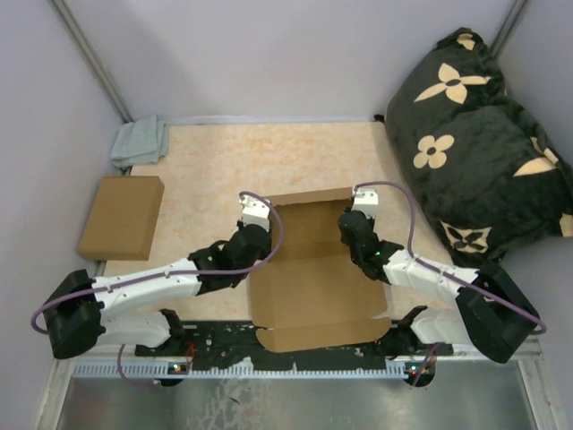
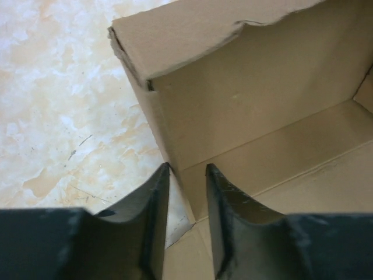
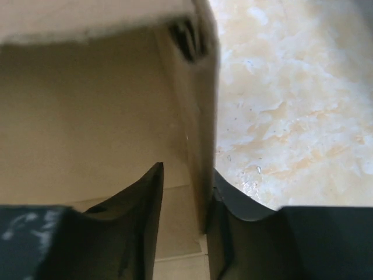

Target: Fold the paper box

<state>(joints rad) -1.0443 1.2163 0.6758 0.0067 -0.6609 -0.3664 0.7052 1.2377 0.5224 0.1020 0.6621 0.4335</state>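
The paper box lies in the middle of the table, partly folded. Its far wall and both side walls stand up, and its near lid flap lies flat by the arm bases. My left gripper is open and straddles the box's left wall, one finger outside and one inside. My right gripper is open and straddles the right wall. There the outer finger touches the wall and the inner finger stands apart from it.
A plain closed brown cardboard box lies at the left on the marbled table. A grey cloth is at the far left corner. A black cushion with beige flower marks fills the far right.
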